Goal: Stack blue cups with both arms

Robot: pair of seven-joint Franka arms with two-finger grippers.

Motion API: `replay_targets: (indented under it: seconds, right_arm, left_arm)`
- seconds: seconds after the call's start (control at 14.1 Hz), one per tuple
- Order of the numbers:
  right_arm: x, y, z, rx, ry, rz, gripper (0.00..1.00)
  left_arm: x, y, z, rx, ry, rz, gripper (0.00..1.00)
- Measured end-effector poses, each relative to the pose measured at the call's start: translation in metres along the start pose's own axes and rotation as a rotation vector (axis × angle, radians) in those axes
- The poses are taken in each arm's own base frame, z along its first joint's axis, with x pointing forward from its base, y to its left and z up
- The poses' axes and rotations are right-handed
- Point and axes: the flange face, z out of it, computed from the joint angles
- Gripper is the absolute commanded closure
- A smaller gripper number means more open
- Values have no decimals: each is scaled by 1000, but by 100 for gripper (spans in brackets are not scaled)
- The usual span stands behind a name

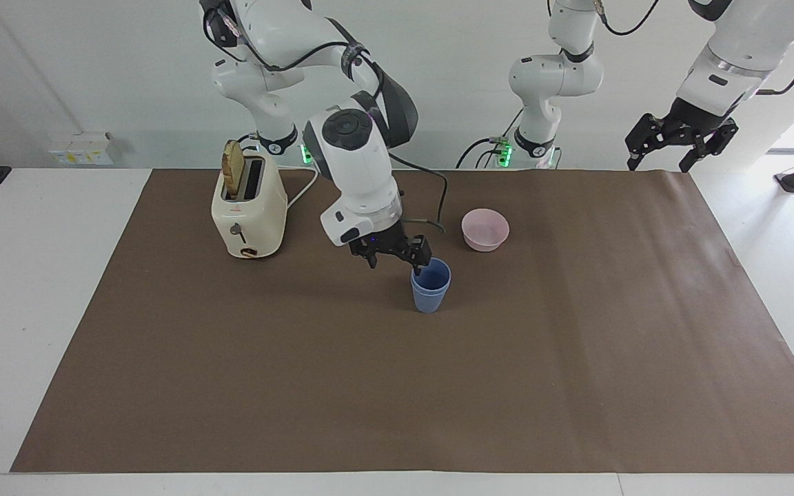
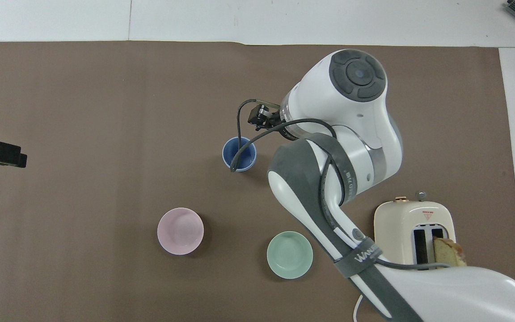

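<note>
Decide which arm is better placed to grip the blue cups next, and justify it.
Right, probably. The right gripper hangs open above the rim of the blue cups, a short move away. The left gripper waits open over the edge of the mat at the left arm's end, well away.

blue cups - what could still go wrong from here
1. The right gripper hangs open well above the blue cups' rim; a crooked move down could tip the stack.
2. The arm's cable loops over the cups' mouth in the overhead view and might snag the rim.
3. The pink bowl sits close by, so a toppled stack could roll into it.
</note>
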Motion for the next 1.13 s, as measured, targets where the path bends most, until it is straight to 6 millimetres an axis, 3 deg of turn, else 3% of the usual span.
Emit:
replay_targets:
  seconds: [0.21,0.57,0.85,1.13]
  right_arm:
    - [26,41,-47,1,20,-24,0]
    - [52,106,-105,-23,13,-128,0]
    - [63,161,-161,-56,59,-233,0]
    - [61,195,-191,-131,75,-302,0]
  left_arm:
    - [-2,0,1,-1,-17,0,0]
    - [-1,-1,0,0,-5,-4,0]
    - [0,-1,-1,0,7,-4,0]
    - [0,-1,-1,0,6,-4,0]
